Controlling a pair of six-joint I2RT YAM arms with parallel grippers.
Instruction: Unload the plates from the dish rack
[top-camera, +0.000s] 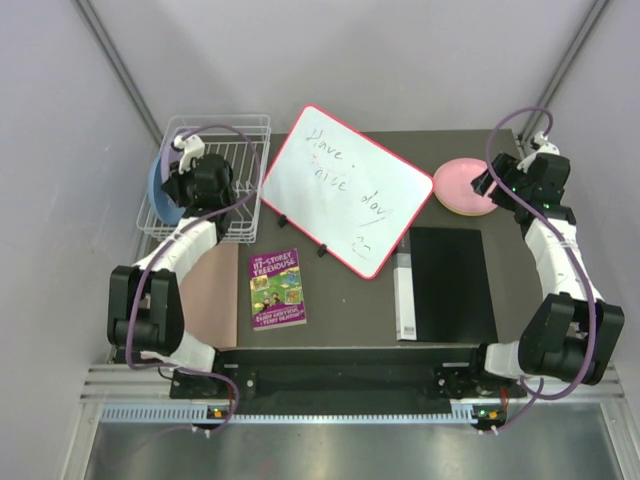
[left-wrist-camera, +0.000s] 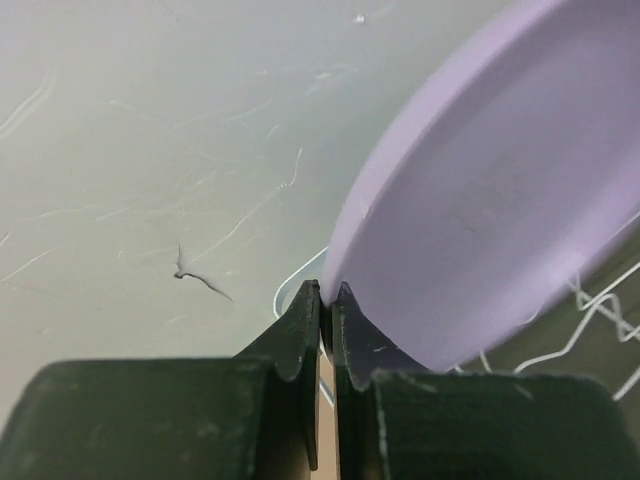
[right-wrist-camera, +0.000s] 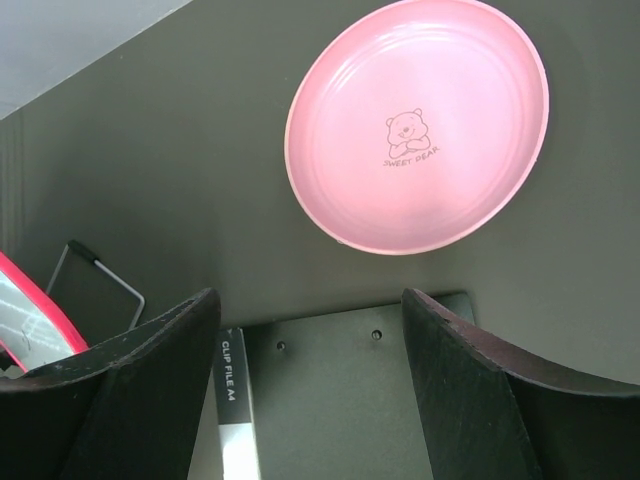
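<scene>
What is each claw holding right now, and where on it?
Left claw seems to pinch the lavender round plastic plate by its rim; right claw open, empty.

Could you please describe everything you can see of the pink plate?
The pink plate is round and plastic-looking, with a shallow raised rim and a bear drawing captioned SWEET BEAR at its centre. It lies flat, face up, far right on the table, beyond the black clip file. The open right gripper hovers apart from it.

My left wrist view cuts the lavender plate (left-wrist-camera: 500, 180) off at the top and right edges. From above, my left end effector (top-camera: 186, 152) covers the middle of the dish rack (top-camera: 245, 135), and a good part of the blue plate (top-camera: 156, 192) shows at its left side.
</scene>
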